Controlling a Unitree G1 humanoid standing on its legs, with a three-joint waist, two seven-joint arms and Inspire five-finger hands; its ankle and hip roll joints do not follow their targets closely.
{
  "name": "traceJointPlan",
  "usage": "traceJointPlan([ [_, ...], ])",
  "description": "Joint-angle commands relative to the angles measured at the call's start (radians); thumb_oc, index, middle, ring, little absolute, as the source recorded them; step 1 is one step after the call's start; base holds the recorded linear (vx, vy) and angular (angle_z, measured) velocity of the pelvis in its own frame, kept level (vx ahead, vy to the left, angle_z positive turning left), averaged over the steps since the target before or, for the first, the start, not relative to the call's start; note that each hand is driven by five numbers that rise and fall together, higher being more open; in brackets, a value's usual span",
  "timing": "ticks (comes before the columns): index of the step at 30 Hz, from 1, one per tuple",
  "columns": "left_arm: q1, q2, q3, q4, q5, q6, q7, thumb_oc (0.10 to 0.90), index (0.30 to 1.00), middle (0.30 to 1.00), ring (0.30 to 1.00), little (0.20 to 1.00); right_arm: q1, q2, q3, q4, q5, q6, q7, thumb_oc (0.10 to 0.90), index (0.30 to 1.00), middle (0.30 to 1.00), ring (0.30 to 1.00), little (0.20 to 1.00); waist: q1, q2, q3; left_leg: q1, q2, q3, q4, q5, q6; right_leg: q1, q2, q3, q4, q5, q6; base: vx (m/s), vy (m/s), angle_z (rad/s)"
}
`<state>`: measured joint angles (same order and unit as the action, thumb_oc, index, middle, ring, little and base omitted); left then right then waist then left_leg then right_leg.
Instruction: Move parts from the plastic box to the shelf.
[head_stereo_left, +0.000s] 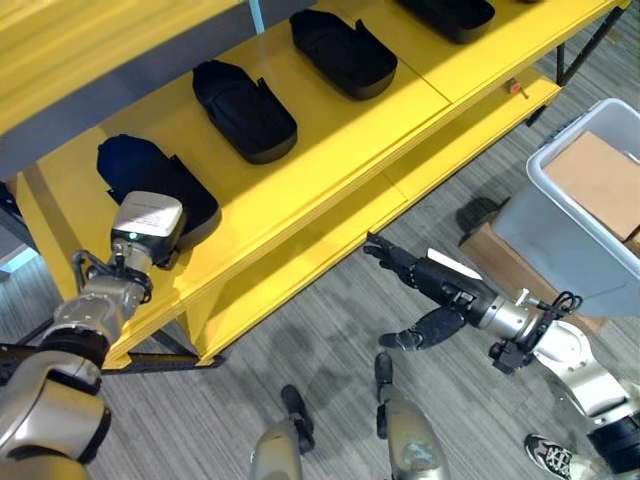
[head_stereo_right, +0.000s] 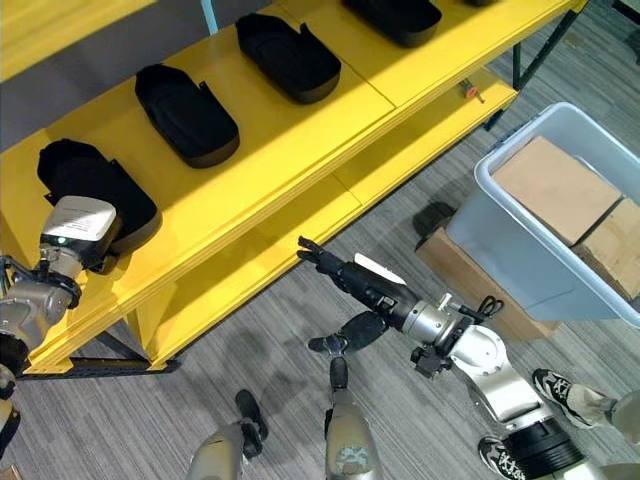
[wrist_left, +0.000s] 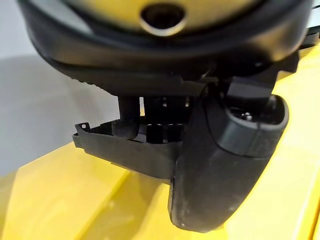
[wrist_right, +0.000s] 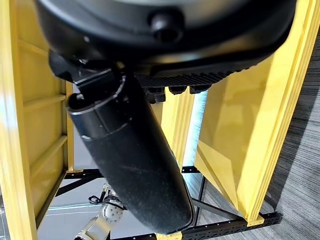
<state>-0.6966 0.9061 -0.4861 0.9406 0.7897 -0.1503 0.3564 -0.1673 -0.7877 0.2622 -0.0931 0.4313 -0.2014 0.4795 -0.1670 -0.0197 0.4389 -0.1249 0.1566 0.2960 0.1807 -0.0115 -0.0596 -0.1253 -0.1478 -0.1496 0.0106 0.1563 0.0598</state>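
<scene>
While the left hand (wrist_left: 220, 165) sits at the near-left end of the yellow shelf (head_stereo_left: 330, 150), its thumb and fingers curl round the rim of a black part (head_stereo_left: 150, 180) resting on the shelf top; the left wrist view shows fingertips hooked over the part's thin wall. Two more black parts (head_stereo_left: 243, 108) (head_stereo_left: 342, 50) lie in a row further along the same surface, apart from each other, and more lie at the far end. Right hand (head_stereo_left: 425, 275) hangs over the grey floor (head_stereo_left: 300, 340) just in front of the lower shelf edge, fingers straight and loosely spread, holding nothing. Plastic box (head_stereo_left: 560, 210) stands on the floor to the right, with brown cardboard pieces (head_stereo_left: 600, 180) inside.
</scene>
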Motion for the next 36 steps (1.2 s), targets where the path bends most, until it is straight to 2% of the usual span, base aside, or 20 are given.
traceJointPlan([
  [1, 0.084, 0.033, 0.015, 0.136, -0.013, 0.078, -0.069, 0.9, 1.0, 1.0, 1.0, 1.0, -0.069, 0.036, -0.042, -0.095, 0.01, -0.069, -0.005, 0.9, 1.0, 1.0, 1.0, 1.0, 0.026, -0.037, -0.061, 0.007, -0.003, -0.015, 0.035, -0.056, 0.022, 0.007, -0.096, 0.025, 0.098, -0.132, 0.102, 0.0, 0.0, 0.0],
  [5, 0.088, 0.019, 0.027, 0.133, -0.023, 0.119, -0.05, 0.9, 1.0, 1.0, 1.0, 1.0, -0.069, 0.04, -0.04, -0.095, 0.009, -0.066, -0.005, 0.9, 1.0, 1.0, 1.0, 1.0, 0.028, -0.037, -0.065, 0.009, -0.002, -0.019, 0.031, -0.053, 0.02, 0.008, -0.095, 0.024, 0.101, -0.135, 0.1, 0.0, 0.0, 0.0],
  [11, 0.09, 0.024, 0.068, 0.131, -0.058, 0.173, 0.059, 0.9, 1.0, 1.0, 1.0, 1.0, -0.06, 0.043, -0.036, -0.093, 0.011, -0.07, -0.007, 0.9, 1.0, 1.0, 1.0, 1.0, 0.032, -0.037, -0.078, 0.021, -0.005, -0.025, 0.018, -0.046, 0.018, 0.016, -0.095, 0.02, 0.1, -0.138, 0.098, 0.01, -0.008, 0.0],
  [15, 0.094, 0.051, 0.116, 0.11, -0.103, 0.146, 0.084, 0.9, 1.0, 1.0, 1.0, 1.0, -0.032, 0.047, -0.046, -0.105, 0.005, -0.077, -0.003, 0.9, 1.0, 1.0, 1.0, 1.0, 0.036, -0.032, -0.088, 0.029, -0.008, -0.03, 0.009, -0.043, 0.017, 0.021, -0.095, 0.018, 0.1, -0.14, 0.097, 0.0, 0.0, 0.0],
  [18, 0.109, 0.044, 0.137, 0.063, -0.099, 0.167, 0.079, 0.9, 1.0, 1.0, 1.0, 1.0, -0.019, 0.052, -0.054, -0.108, 0.006, -0.076, 0.003, 0.9, 1.0, 1.0, 1.0, 1.0, 0.041, -0.029, -0.098, 0.039, -0.011, -0.035, -0.001, -0.041, 0.019, 0.029, -0.097, 0.013, 0.098, -0.142, 0.098, 0.01, -0.01, 0.01],
  [24, 0.152, 0.04, 0.166, -0.001, -0.071, 0.163, 0.111, 0.9, 1.0, 1.0, 1.0, 1.0, 0.0, 0.058, -0.065, -0.111, 0.016, -0.069, 0.017, 0.9, 1.0, 1.0, 1.0, 1.0, 0.053, -0.024, -0.124, 0.057, -0.014, -0.044, -0.016, -0.038, 0.019, 0.046, -0.096, 0.006, 0.095, -0.146, 0.098, 0.04, -0.027, 0.05],
  [26, 0.202, 0.052, 0.199, -0.066, -0.063, 0.169, 0.091, 0.9, 1.0, 1.0, 1.0, 1.0, 0.028, 0.064, -0.072, -0.123, 0.017, -0.058, 0.026, 0.9, 1.0, 1.0, 1.0, 1.0, 0.063, -0.014, -0.148, 0.079, -0.015, -0.054, -0.042, -0.031, 0.018, 0.067, -0.093, -0.003, 0.089, -0.151, 0.1, 0.09, -0.043, 0.1],
  [33, 0.218, 0.045, 0.206, -0.104, -0.051, 0.155, 0.109, 0.9, 1.0, 1.0, 1.0, 1.0, 0.043, 0.065, -0.075, -0.129, 0.018, -0.051, 0.03, 0.9, 1.0, 1.0, 1.0, 1.0, 0.067, -0.011, -0.163, 0.09, -0.017, -0.061, -0.052, -0.028, 0.017, 0.075, -0.091, -0.006, 0.089, -0.155, 0.099, 0.03, -0.01, 0.02],
  [36, 0.229, 0.048, 0.212, -0.142, -0.041, 0.187, 0.122, 0.9, 1.0, 1.0, 1.0, 1.0, 0.047, 0.064, -0.075, -0.132, 0.022, -0.053, 0.027, 0.9, 1.0, 1.0, 1.0, 1.0, 0.072, -0.012, -0.163, 0.088, -0.017, -0.064, -0.049, -0.03, 0.017, 0.076, -0.091, -0.009, 0.09, -0.156, 0.098, 0.0, -0.024, 0.04],
])
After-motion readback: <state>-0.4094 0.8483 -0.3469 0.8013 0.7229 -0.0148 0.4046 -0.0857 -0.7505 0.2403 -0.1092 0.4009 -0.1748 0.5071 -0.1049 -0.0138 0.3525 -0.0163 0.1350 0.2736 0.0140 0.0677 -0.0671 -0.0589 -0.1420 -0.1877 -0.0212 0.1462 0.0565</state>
